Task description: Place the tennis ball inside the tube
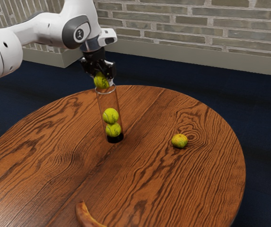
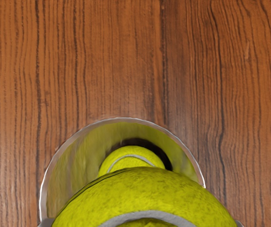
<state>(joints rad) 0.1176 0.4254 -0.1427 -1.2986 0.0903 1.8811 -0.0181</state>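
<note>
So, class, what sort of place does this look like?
Perhaps a simulated robot practice room: a robot arm reaches over a round wooden table, with a brick wall behind.

Exterior: arm's side, angled down, farther | wrist: close, seemingly straight down | shared: tube [image 1: 108,100], tabletop [image 1: 154,189]

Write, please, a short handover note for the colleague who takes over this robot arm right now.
Gripper: jaws closed on a tennis ball, held over the mouth of the clear tube. I cannot tell whether its underside is already inside the rim.
Tube: upright on the table, with two balls inside, the upper one resting on the lower one.
Done: two balls in the tube, the third brought to its mouth.
Left: check the centring, release the ball into the tube, see that it drops, withdraw the arm.
Not part of the job: the round yellow-green fruit and the banana.
</note>
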